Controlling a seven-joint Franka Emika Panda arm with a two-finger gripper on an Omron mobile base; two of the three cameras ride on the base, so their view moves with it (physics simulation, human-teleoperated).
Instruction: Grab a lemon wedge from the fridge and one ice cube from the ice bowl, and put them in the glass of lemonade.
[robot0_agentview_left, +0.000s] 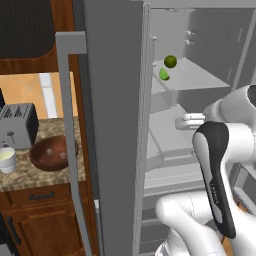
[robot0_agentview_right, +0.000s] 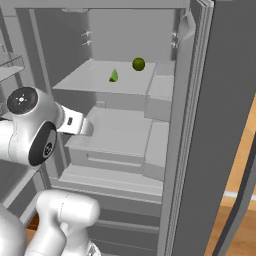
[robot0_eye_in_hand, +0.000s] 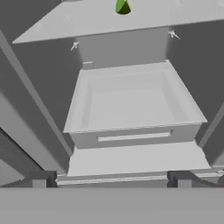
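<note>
The left base view is taking in the kitchen beside the fridge (robot0_agentview_left: 115, 125): a speckled stone surface (robot0_agentview_left: 30, 175) over wooden cabinets is carrying a grey toaster (robot0_agentview_left: 17, 125), the ice bowl (robot0_agentview_left: 50, 152) with pale bits inside, and the glass of lemonade (robot0_agentview_left: 7, 160) sitting just left of the bowl, near the front edge. The right base view is looking straight into the open fridge and is showing a strip of orange floor (robot0_agentview_right: 240, 235) at the far right.

The lemon wedge (robot0_agentview_left: 163, 75) is lying on the upper fridge shelf (robot0_agentview_right: 85, 82), well back from its near edge, with a darker green round fruit (robot0_agentview_right: 138, 64) just beyond it toward the right. From the right base view the wedge is standing with its narrow tip pointing upward, its long axis roughly vertical and leaning slightly. The hand view is catching only the wedge's lower part at the top edge, above a pale grey crisper drawer (robot0_eye_in_hand: 131, 105) and a flat ledge below it.

The arm is still outside, in front of the open fridge. The pincer (robot0_eye_in_hand: 111, 180) is standing wide apart, with nothing between its dark tips, which are showing low at the left and right of the hand view.
</note>
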